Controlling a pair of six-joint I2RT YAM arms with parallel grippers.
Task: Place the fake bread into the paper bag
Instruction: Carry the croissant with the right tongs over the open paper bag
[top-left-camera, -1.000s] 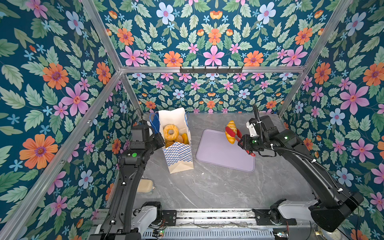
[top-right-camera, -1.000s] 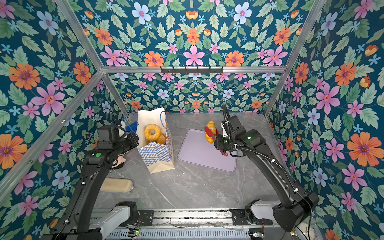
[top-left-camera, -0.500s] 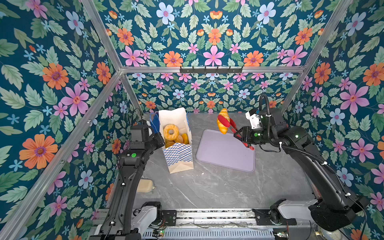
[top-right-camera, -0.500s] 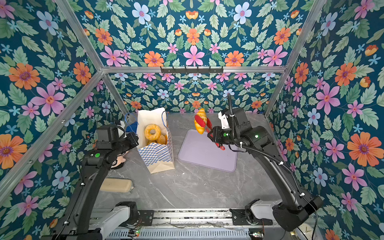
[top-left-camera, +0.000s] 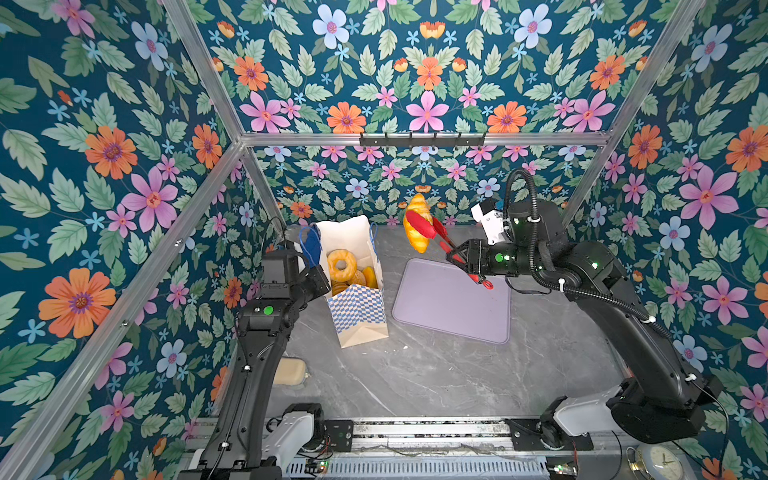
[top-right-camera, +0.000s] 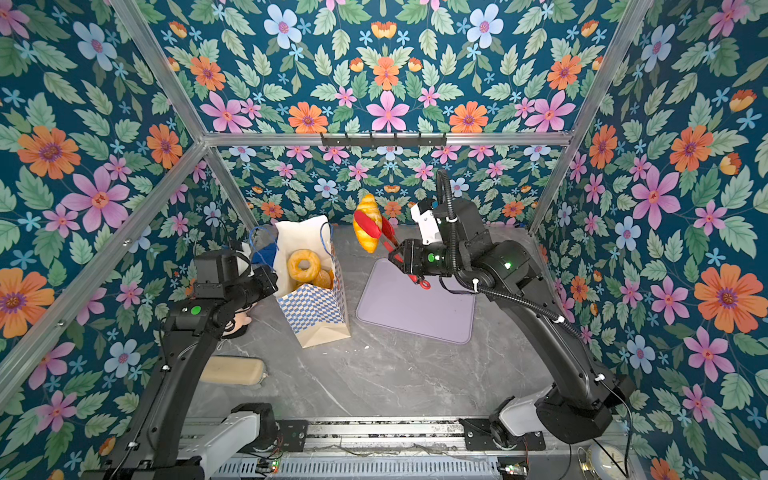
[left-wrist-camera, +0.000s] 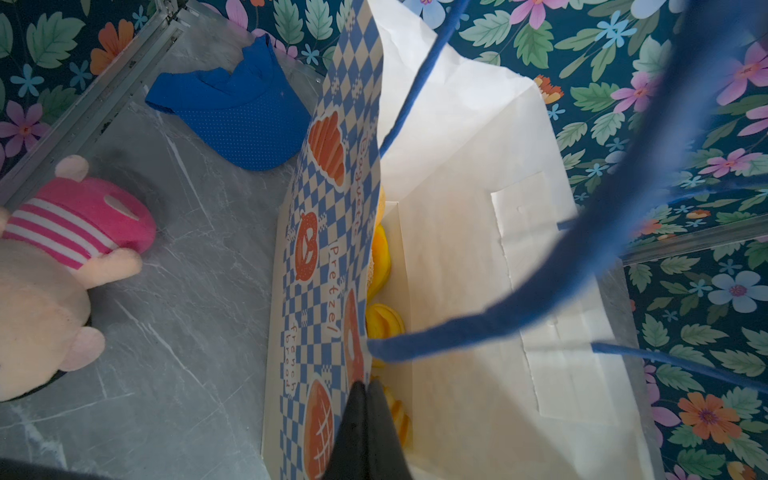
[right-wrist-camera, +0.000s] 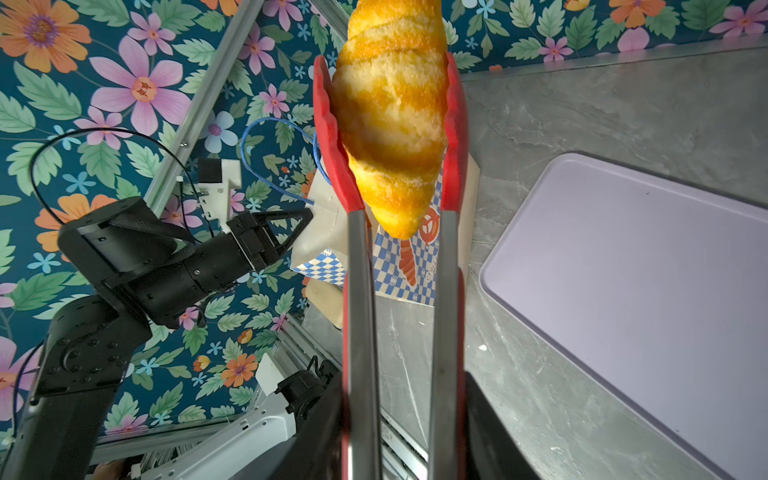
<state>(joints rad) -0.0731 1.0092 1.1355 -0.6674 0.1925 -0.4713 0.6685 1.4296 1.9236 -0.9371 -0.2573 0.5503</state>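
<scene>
The paper bag (top-left-camera: 357, 307) (top-right-camera: 316, 307) stands open left of centre, with a ring doughnut (top-left-camera: 341, 264) and other fake bread (top-left-camera: 368, 276) inside. My left gripper (top-left-camera: 320, 276) (left-wrist-camera: 365, 399) is shut on the bag's near rim (left-wrist-camera: 332, 291). My right gripper (top-left-camera: 465, 259) (right-wrist-camera: 401, 436) is shut on red tongs (top-left-camera: 440, 237) (right-wrist-camera: 359, 291). The tongs clamp a golden croissant (top-left-camera: 417, 243) (top-right-camera: 365, 241) (right-wrist-camera: 395, 104). It hangs in the air, just right of the bag's mouth and higher than it.
A lilac tray (top-left-camera: 453, 299) lies flat under the right arm. Behind the bag, on its left, lies a blue cloth (left-wrist-camera: 237, 116), and a pink-striped plush doll (left-wrist-camera: 62, 232) sits beside it. A beige oblong object (top-left-camera: 291, 371) rests at the front left.
My right arm has carried the tongs and croissant up from over the tray and leftward toward the bag. The left arm and the bag have not moved.
</scene>
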